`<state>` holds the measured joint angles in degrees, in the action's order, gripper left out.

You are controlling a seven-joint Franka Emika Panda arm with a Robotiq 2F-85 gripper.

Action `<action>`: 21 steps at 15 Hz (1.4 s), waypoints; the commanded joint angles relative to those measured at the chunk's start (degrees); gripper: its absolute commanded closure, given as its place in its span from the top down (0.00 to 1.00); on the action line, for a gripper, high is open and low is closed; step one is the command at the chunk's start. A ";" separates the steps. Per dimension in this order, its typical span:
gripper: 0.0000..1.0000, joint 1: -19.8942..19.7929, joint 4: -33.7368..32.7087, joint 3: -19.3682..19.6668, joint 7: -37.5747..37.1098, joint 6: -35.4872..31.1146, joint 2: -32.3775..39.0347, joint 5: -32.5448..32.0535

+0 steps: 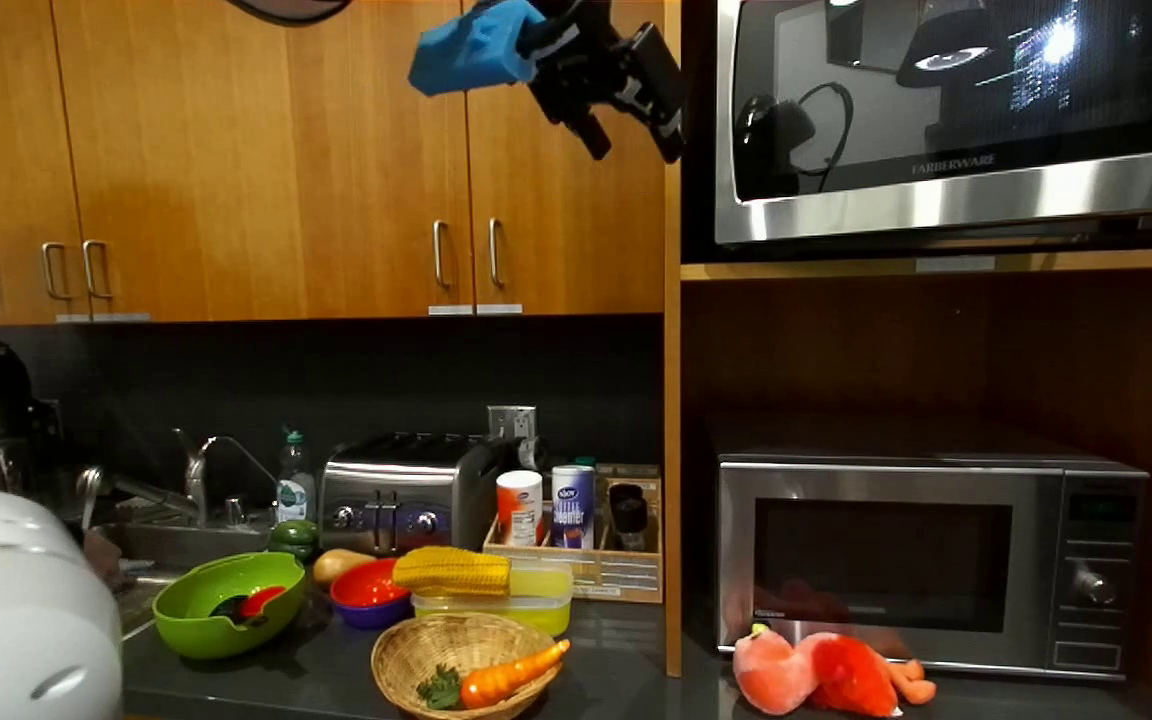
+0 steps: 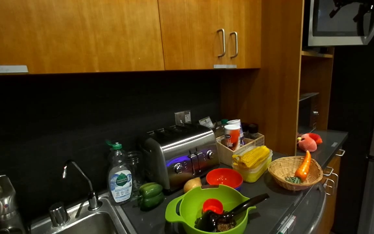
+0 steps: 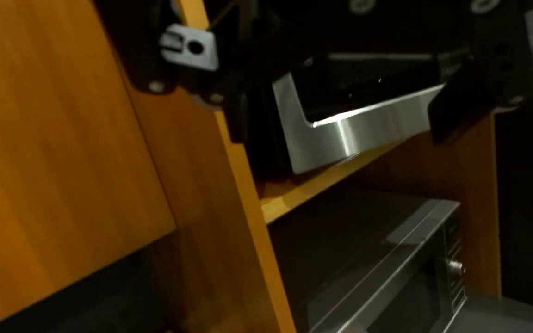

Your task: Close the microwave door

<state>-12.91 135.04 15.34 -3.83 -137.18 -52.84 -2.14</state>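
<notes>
My black gripper (image 1: 633,150) hangs with its fingers (image 3: 461,104) spread apart before wooden cabinets (image 1: 366,160), in an exterior view left of the wide, glossy microwave door (image 1: 966,120), which stands ajar, jutting past the upper shelf (image 1: 816,270) above a smaller silver microwave (image 1: 886,480).

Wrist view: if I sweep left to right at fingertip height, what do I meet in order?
Wooden cabinet door → wooden upright → one pincer finger → large microwave door → other pincer finger.
</notes>
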 commanded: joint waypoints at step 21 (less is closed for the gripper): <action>1.00 -19.90 -22.56 -6.28 -27.57 -19.51 28.06 2.08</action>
<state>-30.01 118.37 11.67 -27.24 -158.27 -29.50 0.27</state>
